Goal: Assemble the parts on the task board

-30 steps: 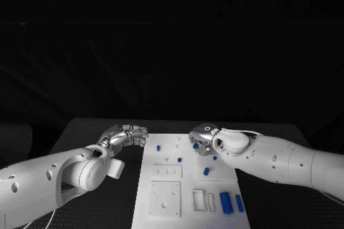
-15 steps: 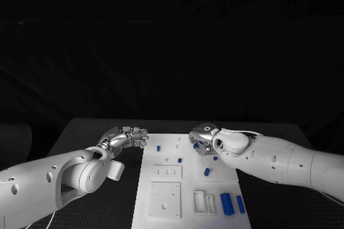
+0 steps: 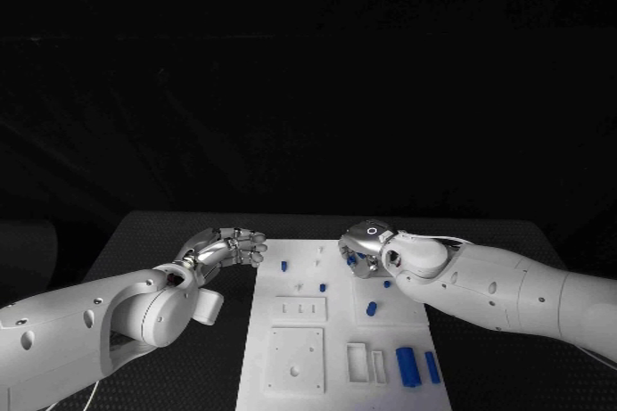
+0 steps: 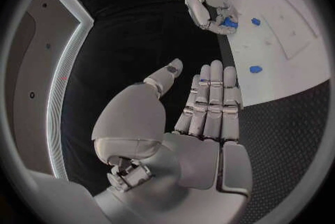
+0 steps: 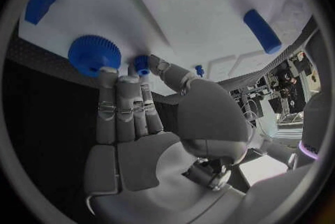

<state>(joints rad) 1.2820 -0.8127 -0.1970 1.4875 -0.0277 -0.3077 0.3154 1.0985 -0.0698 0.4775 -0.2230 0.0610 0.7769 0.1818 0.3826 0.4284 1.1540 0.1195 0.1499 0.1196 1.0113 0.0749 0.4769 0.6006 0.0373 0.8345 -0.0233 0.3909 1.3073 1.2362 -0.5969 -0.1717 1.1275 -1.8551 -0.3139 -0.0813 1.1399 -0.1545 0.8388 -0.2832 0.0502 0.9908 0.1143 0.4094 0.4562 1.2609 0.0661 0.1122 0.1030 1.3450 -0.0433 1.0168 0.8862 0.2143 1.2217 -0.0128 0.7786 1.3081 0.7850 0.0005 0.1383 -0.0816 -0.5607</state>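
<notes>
Black desk [image 3: 168, 228] carries the white task board [image 3: 337, 340] at centre. Left hand [image 3: 226, 246] hovers just off the board's far left corner, fingers straight and together, thumb apart, holding nothing. Right hand [image 3: 364, 248] at the far edge pinches a small blue part [image 5: 142, 64] beside a blue gear [image 5: 94, 55]. More parts [image 3: 405, 365] lie near.

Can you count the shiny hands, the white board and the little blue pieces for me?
Silver hands: 2
White board: 1
Blue pieces: 8 that I can make out
Total: 11
</notes>
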